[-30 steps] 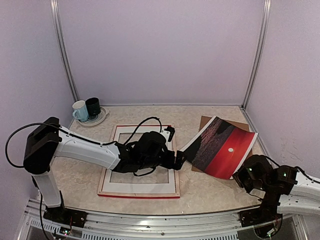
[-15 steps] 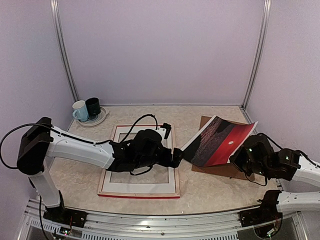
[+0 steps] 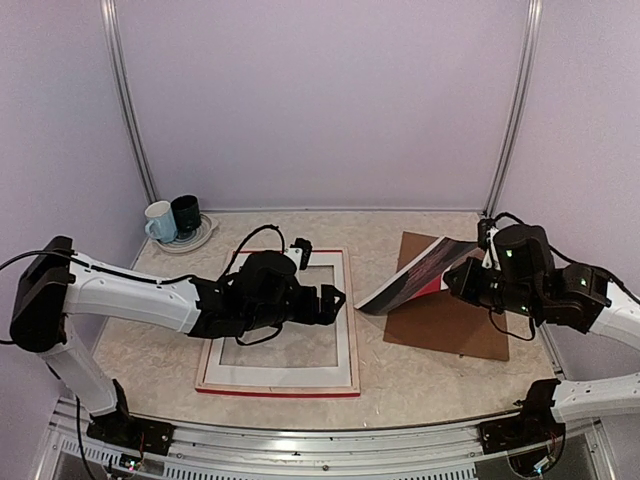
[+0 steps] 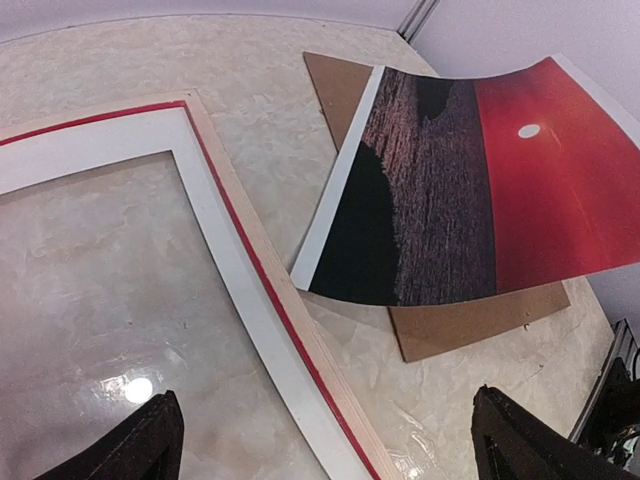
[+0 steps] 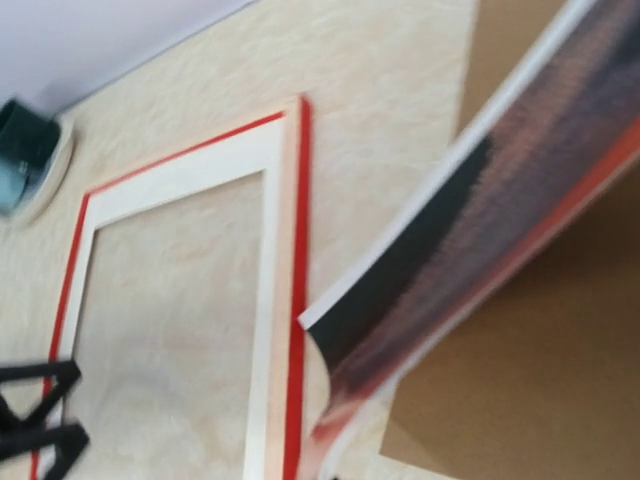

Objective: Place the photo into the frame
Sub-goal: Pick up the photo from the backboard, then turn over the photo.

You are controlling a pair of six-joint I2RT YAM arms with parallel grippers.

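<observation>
Photo [image 3: 418,279] first: my right gripper [image 3: 470,270] is clamped together on its far right edge, holding the sheet up off the desk [image 3: 400,390] at a steep slant. From that pinch the print sags leftward and down. Its low corner hangs over the left edge of the brown backing board [image 3: 450,325], just beside the frame [image 3: 280,378] but not over it. My left gripper [image 3: 328,300] hovers above the frame's right rail with its jaws wide apart, holding nothing.

The step in hand, as I judge it, is carrying the print across to the opening. I would travel level and slowly, since a sheet gripped at one edge will curl and swing. The low edge should meet the frame's inner ledge first, square to the rails, before I lay the rest down. My left gripper is well placed to pin that leading corner.

I cannot tell whether the low corner touches the board or hangs just clear. My right wrist view is smeared, so the pinch itself does not show there. Which face of the frame lies upward I cannot settle either.
</observation>
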